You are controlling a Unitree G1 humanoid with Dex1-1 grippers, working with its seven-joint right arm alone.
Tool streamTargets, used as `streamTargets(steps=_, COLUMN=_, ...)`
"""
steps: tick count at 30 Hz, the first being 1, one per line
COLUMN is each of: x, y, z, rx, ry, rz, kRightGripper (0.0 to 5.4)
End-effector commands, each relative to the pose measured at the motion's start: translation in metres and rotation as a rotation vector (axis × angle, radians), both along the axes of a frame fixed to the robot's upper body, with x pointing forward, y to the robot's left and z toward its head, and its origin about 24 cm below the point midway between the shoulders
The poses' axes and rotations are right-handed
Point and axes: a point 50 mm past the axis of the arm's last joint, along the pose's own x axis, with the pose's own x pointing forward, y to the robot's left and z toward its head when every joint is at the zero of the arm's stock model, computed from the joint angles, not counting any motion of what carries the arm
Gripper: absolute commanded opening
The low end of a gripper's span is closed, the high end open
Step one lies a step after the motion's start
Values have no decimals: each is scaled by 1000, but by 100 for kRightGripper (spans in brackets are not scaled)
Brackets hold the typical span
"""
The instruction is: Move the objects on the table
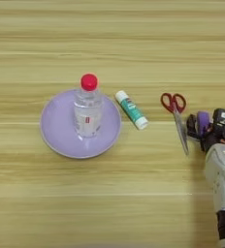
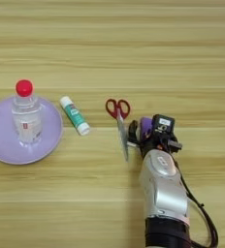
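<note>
A clear plastic bottle with a red cap stands upright on the round lilac plate at the left. Just right of the plate lies a white glue stick with a green label, aslant. Red-handled scissors lie shut further right, blades pointing toward me. My right gripper sits right beside the scissors' blades, closing around the small purple block, with a black finger on each side. Whether the block rests on the table or is raised cannot be told.
My silver forearm comes up from the bottom edge at the right, with a black cable looping along its right side. The scissors' blades lie a finger's width left of the gripper.
</note>
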Motion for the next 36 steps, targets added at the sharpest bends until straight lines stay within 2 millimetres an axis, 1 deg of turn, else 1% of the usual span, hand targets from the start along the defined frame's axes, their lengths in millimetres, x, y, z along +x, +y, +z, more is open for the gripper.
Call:
streamTargets(steps=1, x=4, y=4, z=-1, rx=42, ry=9, rz=19, kRightGripper=409)
streamTargets(steps=5, x=4, y=5, z=-1, rx=47, ry=10, rz=23, kRightGripper=374)
streamTargets(steps=14, x=5, y=6, z=-1, rx=52, ry=11, rz=33, kRightGripper=274)
streamTargets(steps=20, x=5, y=7, z=-1, rx=55, ry=9, rz=46, kRightGripper=229)
streamTargets(steps=27, x=5, y=11, z=-1, rx=63, ry=1, rz=74, kRightGripper=145)
streamTargets(steps=36, x=7, y=17, z=1, rx=99, ry=-25, rz=105, kRightGripper=142)
